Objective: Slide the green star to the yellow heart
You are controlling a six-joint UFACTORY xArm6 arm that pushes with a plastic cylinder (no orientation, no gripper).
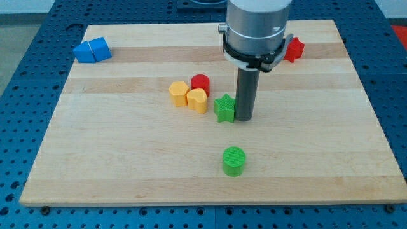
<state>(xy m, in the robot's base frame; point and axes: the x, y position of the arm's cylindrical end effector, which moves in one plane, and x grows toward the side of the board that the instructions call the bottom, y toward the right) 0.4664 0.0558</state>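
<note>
The green star (224,107) lies near the middle of the wooden board (127,159). My tip (244,118) stands right against the star's right side. The yellow heart (198,100) lies a short gap to the star's left. A yellow hexagon (179,93) touches the heart's left side, and a red cylinder (200,83) sits just above the heart.
A green cylinder (233,161) stands below the star toward the view's bottom. Two blue blocks (92,50) sit at the top left corner. A red block (294,49) shows at the top right, partly hidden behind the arm.
</note>
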